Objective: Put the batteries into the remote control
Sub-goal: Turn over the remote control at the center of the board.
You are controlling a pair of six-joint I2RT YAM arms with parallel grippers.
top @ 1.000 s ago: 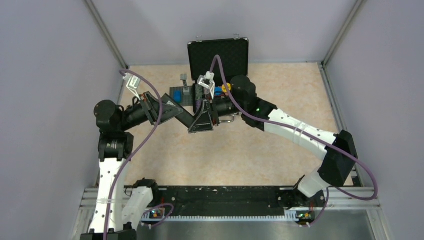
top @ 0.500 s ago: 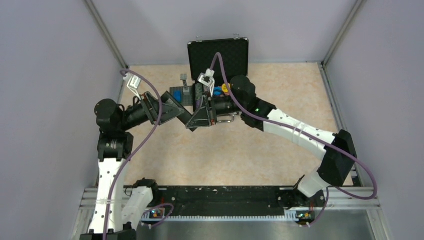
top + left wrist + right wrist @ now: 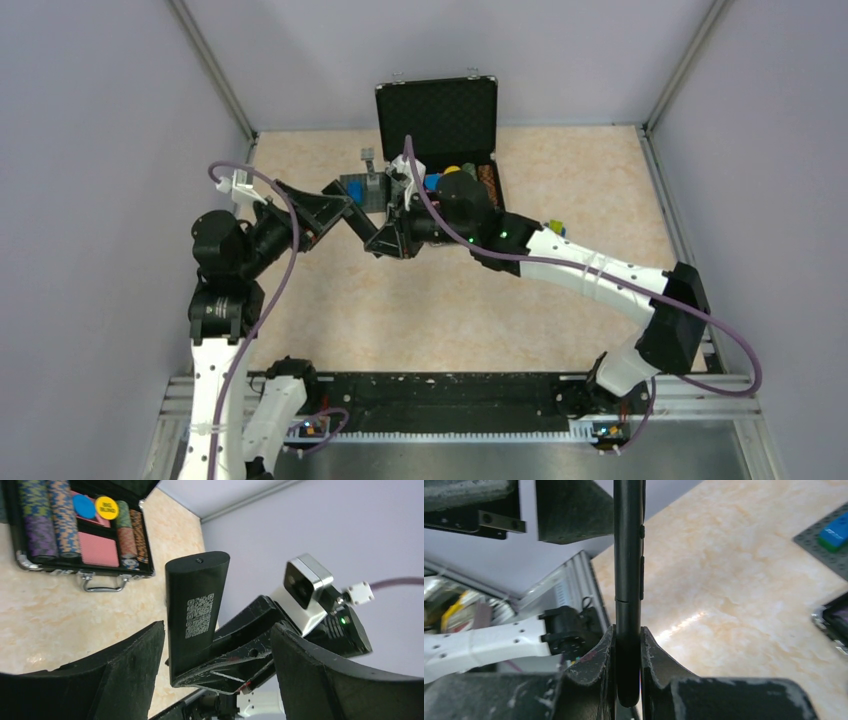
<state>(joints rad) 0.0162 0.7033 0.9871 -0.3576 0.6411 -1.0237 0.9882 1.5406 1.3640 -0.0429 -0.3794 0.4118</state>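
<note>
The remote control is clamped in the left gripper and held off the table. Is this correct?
Not quite. The remote control is clamped in the right gripper, not the left: the right wrist view shows its fingers pressed on both faces. It is held off the table. The left gripper stands open around it.

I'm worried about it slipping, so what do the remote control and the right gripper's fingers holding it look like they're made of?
The remote control: smooth black plastic, satin finish; soft sheen, moulded seam, printed white QR code. Fingers of the right gripper: matte black, rough and scuffed with pale wear marks; probably hard plastic, possibly rubber-faced, the look leaves that open.
</note>
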